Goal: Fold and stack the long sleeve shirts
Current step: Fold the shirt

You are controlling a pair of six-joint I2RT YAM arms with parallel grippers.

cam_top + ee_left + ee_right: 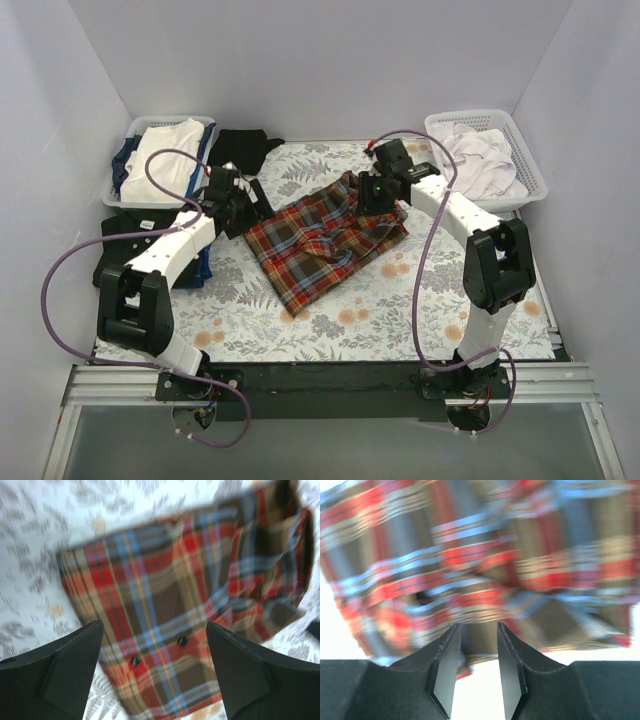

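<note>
**Position.** The plaid shirt [325, 240] is laid at the middle of the worktop [400, 310], skewed to its edges. One corner is pointed toward the near edge, and a rumpled fold is heaped on the half toward the far right corner. The black shirt [245, 148] is bunched at the far edge, just beside the basket [170, 120] in the far left corner.

**Handling.** The plaid shirt is judged to be light, soft woven cloth with no stiffness. It can be expected to sag wherever it is not supported. A single layer may be drawn out of a fold if pinched shallowly. A hold is best taken at two hemmed corners at once, clear of the small dark buttons [182, 641].

**Materials.** A matte tartan of red-orange and brown with light-blue and yellow lines is shown. The worktop is covered by a floral print.

**Fingers.** The left fingers [60, 670] are spread wide above the buttoned panel, with nothing grasped. The right fingers [447, 665] are parted by a narrow gap near the heaped fold, and no cloth is seen pinched between them.
</note>
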